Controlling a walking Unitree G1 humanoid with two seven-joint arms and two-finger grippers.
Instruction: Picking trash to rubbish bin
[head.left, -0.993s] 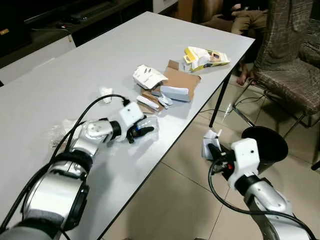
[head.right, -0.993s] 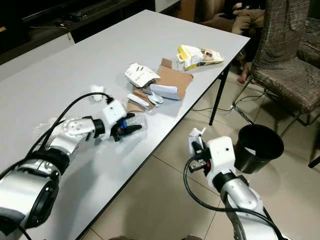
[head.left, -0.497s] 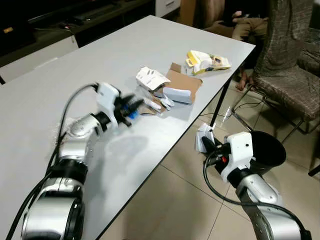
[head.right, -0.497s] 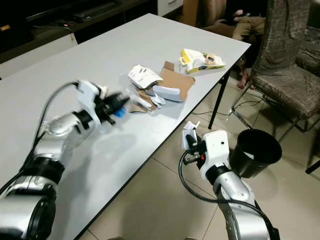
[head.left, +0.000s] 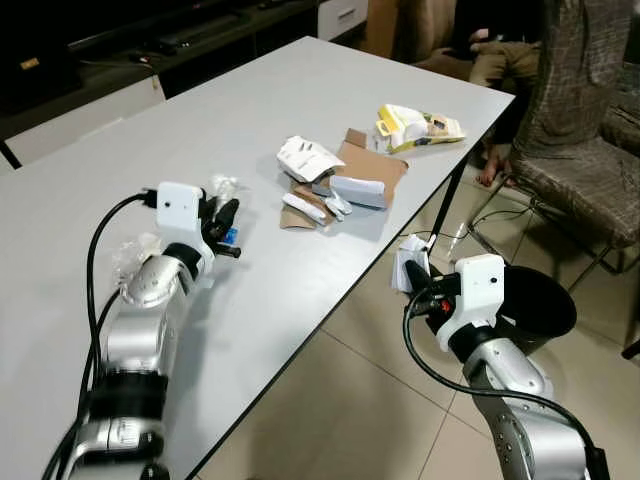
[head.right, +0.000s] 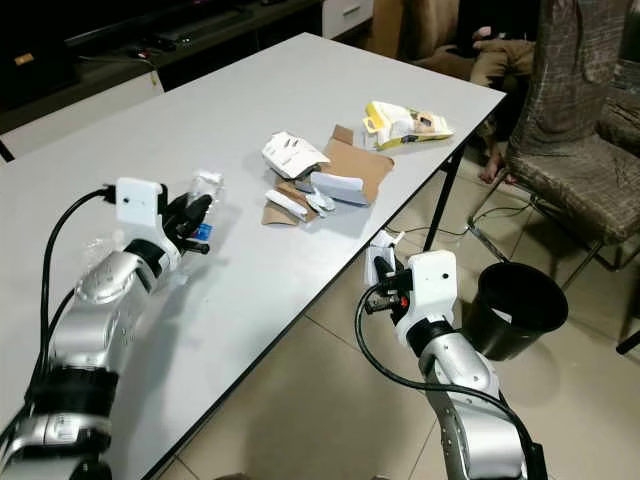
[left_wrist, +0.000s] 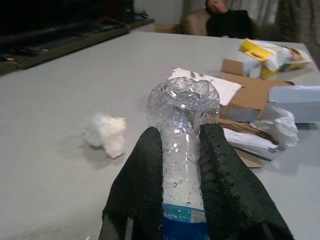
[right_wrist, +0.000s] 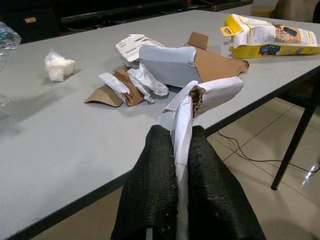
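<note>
My left gripper (head.left: 224, 214) is raised a little over the white table (head.left: 120, 150) at its left part, shut on a clear crushed plastic bottle (left_wrist: 182, 120) with a blue label. Off the table's front edge, over the tiled floor, my right gripper (head.left: 416, 290) is shut on a torn white cardboard piece (right_wrist: 200, 97). The black rubbish bin (head.left: 545, 300) stands on the floor just right of that arm. More trash lies mid-table: a white crumpled packet (head.left: 305, 157), brown cardboard (head.left: 378, 163), a yellow packet (head.left: 420, 124) and a tissue ball (left_wrist: 106, 134).
Clear plastic wrap (head.left: 132, 256) lies on the table beside my left forearm. A patterned chair (head.left: 590, 150) stands at the right behind the bin, with a seated person (head.left: 492, 55) beyond the table's far corner. A cable (head.left: 455, 225) trails on the floor by the table leg.
My left gripper has lifted the bottle off the table and swung it left, away from the trash pile. The right gripper keeps its hold on the cardboard piece and has barely moved.
</note>
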